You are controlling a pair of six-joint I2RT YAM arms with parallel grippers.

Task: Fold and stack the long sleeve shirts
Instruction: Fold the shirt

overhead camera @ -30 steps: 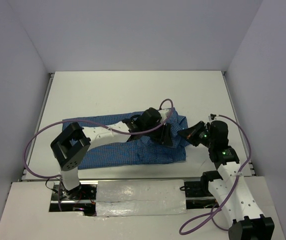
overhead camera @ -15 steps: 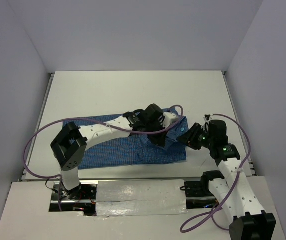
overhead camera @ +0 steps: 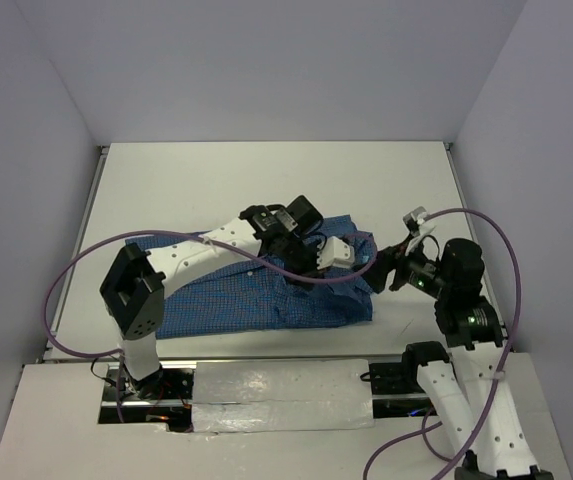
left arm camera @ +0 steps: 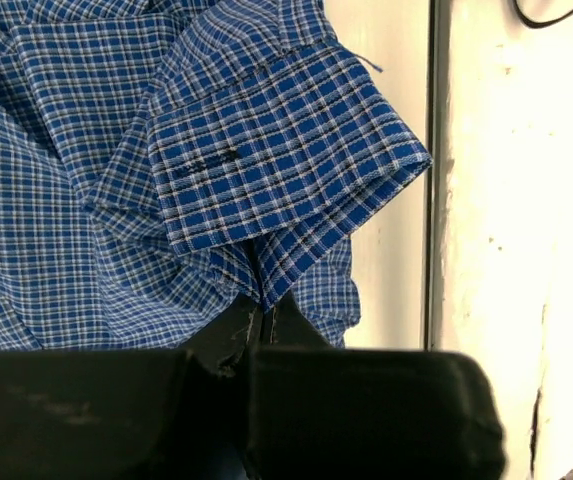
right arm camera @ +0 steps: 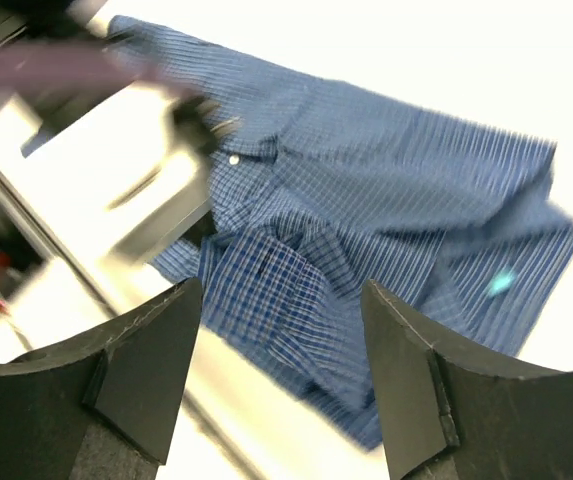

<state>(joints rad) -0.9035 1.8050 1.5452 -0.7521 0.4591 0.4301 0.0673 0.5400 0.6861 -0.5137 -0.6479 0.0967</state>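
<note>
The blue checked long sleeve shirt (overhead camera: 236, 300) lies spread across the near part of the white table (overhead camera: 266, 180). My left gripper (left arm camera: 261, 310) reaches over the shirt's right end and is shut on a fold of the sleeve just behind the cuff (left arm camera: 286, 150), which stands up in front of the fingers. In the top view the left gripper (overhead camera: 354, 260) sits above the shirt's right edge. The right gripper (overhead camera: 391, 268) hovers just off that edge, jaws wide apart. Between the fingers, the right wrist view (right arm camera: 281, 290) shows the cuff (right arm camera: 266, 285) further off, with nothing held.
A metal rail (left arm camera: 434, 170) runs along the table edge beside the cuff. Purple cables (overhead camera: 66, 290) loop from both arms. A foil-taped plate (overhead camera: 281, 395) covers the near edge between the bases. Grey walls close in the table on three sides.
My left gripper has shut on the sleeve near the cuff and shifted left. The right gripper has let go, opened and risen a little.
</note>
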